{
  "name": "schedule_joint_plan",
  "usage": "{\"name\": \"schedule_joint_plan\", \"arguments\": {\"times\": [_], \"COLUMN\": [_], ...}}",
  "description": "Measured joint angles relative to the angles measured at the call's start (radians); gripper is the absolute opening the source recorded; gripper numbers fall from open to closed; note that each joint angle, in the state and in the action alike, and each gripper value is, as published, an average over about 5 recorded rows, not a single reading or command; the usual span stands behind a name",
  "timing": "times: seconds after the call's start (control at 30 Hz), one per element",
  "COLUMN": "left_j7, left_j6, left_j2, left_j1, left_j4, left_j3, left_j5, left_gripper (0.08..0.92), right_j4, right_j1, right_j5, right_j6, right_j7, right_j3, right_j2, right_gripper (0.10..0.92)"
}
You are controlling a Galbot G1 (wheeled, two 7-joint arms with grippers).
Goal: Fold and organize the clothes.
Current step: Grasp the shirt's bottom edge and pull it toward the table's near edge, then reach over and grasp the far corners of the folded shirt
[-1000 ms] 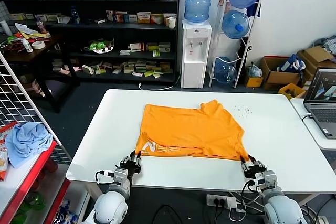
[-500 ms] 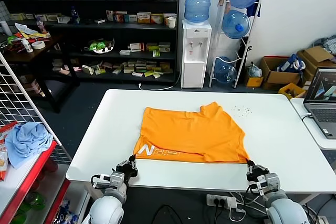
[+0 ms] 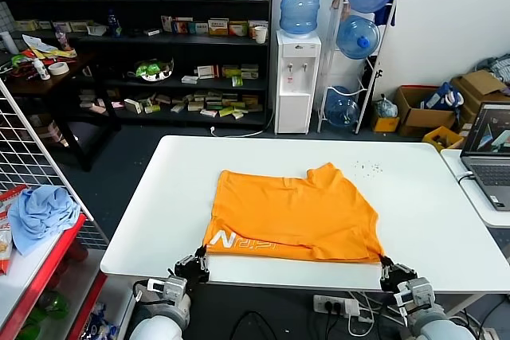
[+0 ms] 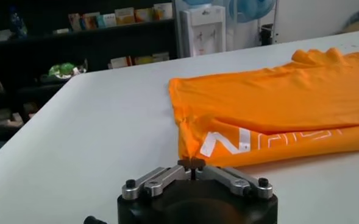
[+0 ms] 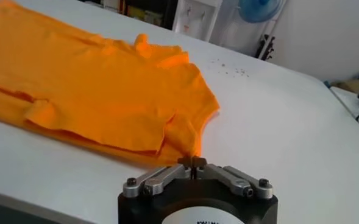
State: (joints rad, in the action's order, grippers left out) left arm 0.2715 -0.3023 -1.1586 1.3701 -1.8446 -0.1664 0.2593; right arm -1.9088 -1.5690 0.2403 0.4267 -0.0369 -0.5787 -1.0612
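The clothes are one orange T-shirt [image 3: 291,212], folded over on the white table [image 3: 414,197], with white lettering along its near edge. My left gripper [image 3: 201,254] sits at the table's near edge, shut on the shirt's near left corner. In the left wrist view the left gripper [image 4: 192,164] pinches a point of the T-shirt [image 4: 277,103]. My right gripper [image 3: 384,264] is shut on the near right corner. The right wrist view shows the right gripper [image 5: 192,162] closed on the T-shirt [image 5: 94,91] hem.
A laptop [image 3: 488,153] stands on a side table at the right. At the left, a light blue cloth [image 3: 38,209] lies on a red rack beside a wire grid. Shelves and a water dispenser [image 3: 296,77] stand behind the table.
Both grippers have closed on the shirt's near corners and drawn back to the table's near edge, dragging the shirt toward me.
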Motion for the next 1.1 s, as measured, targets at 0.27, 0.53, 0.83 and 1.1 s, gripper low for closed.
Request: {"name": "schedule_joint_plan", "arguments": {"times": [0.27, 0.53, 0.83, 1.1], "left_j7": [0.001, -0.004, -0.023, -0.026], "left_j6": [-0.011, -0.013, 0.025, 0.048], "left_j2": [0.010, 0.025, 0.032, 0.028], "left_j1": [0.061, 0.051, -0.079, -0.248], "left_j4": [-0.061, -0.092, -0.042, 0.077], "left_j3": [-0.017, -0.035, -0.006, 0.031], "left_j5": [-0.005, 0.003, 0.041, 0.063], "left_gripper": [0.252, 0.486, 0.745, 0.822], "right_j4": [-0.067, -0.108, -0.035, 0.092], "right_j1": [-0.045, -0.017, 0.143, 0.319], "right_j5": [0.018, 0.075, 0.165, 0.230], "right_j6": [0.018, 0.018, -0.007, -0.006], "right_j7": [-0.010, -0.024, -0.001, 0.043], "right_j3": [-0.016, -0.012, 0.023, 0.054], "right_j2": [0.021, 0.055, 0.088, 0.119], "right_gripper": [0.356, 0.581, 0.806, 0.823]}}
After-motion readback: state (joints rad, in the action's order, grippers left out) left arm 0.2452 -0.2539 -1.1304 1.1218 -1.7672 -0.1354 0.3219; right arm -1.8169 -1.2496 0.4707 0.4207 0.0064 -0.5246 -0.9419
